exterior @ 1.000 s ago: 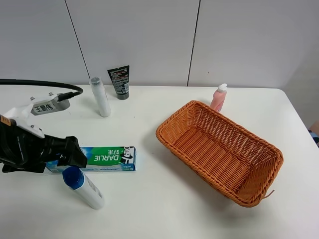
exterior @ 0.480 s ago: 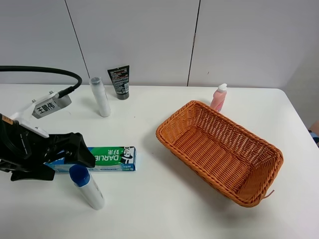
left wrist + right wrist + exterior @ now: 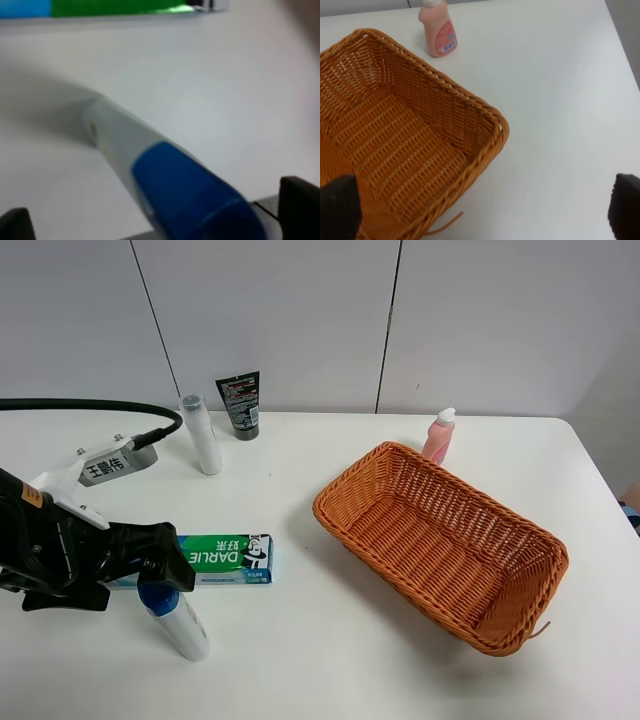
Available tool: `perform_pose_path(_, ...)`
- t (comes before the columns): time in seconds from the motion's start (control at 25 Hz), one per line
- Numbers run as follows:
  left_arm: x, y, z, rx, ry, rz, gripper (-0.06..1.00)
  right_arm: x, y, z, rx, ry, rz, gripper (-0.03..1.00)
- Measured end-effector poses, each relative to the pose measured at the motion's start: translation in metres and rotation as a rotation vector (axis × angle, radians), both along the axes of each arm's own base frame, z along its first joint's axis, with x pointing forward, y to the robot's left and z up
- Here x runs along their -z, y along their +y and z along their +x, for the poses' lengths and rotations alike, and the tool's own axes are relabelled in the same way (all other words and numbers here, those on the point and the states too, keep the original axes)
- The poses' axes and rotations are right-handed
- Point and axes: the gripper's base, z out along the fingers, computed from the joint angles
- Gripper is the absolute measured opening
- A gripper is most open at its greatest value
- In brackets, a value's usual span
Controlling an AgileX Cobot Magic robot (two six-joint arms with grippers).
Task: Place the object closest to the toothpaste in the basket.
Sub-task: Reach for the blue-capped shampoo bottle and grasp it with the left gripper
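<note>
The green and blue toothpaste box [image 3: 225, 557] lies flat left of centre; its edge shows in the left wrist view [image 3: 100, 6]. A white bottle with a blue cap [image 3: 180, 625] stands just in front of it. My left gripper [image 3: 160, 575] is open over the cap end. In the left wrist view the bottle [image 3: 150, 170] is between the fingertips [image 3: 299, 200], which stand well apart, with the gripper [image 3: 157, 215] around the cap. The orange wicker basket [image 3: 330, 515] stands at the right and shows in the right wrist view [image 3: 490, 120]. My right gripper [image 3: 480, 210] is open in front of the basket.
A pink bottle [image 3: 438, 437] stands behind the basket and shows in the right wrist view [image 3: 436, 33]. A black tube [image 3: 239, 405] and a white bottle [image 3: 201, 435] stand at the back left. A black cable [image 3: 90, 406] runs along the left.
My left gripper has moved right and down over the bottle's cap end. The cap end has shifted slightly to the right. The basket and other objects have not moved.
</note>
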Motion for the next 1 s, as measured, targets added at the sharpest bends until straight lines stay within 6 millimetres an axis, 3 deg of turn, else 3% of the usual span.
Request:
perform_pose_path(0.16,0.007,-0.001,0.004,0.003,0.014,0.03,0.96,0.0,0.0,0.0,0.0,0.0,0.0,0.99)
perform_pose_path(0.44,0.031,-0.026,0.008,0.081,0.055,0.06,0.96,0.0,0.0,0.0,0.0,0.0,0.0,0.99)
perform_pose_path(0.64,0.045,-0.03,0.013,0.083,0.09,0.083,0.96,0.0,0.0,0.0,0.0,0.0,0.0,0.99)
perform_pose_path(0.88,0.047,-0.033,0.018,0.07,0.071,0.074,0.94,0.0,0.0,0.0,0.0,0.0,0.0,0.99)
perform_pose_path(1.0,0.047,-0.033,0.019,0.066,0.061,0.071,0.86,0.0,0.0,0.0,0.0,0.0,0.0,0.99)
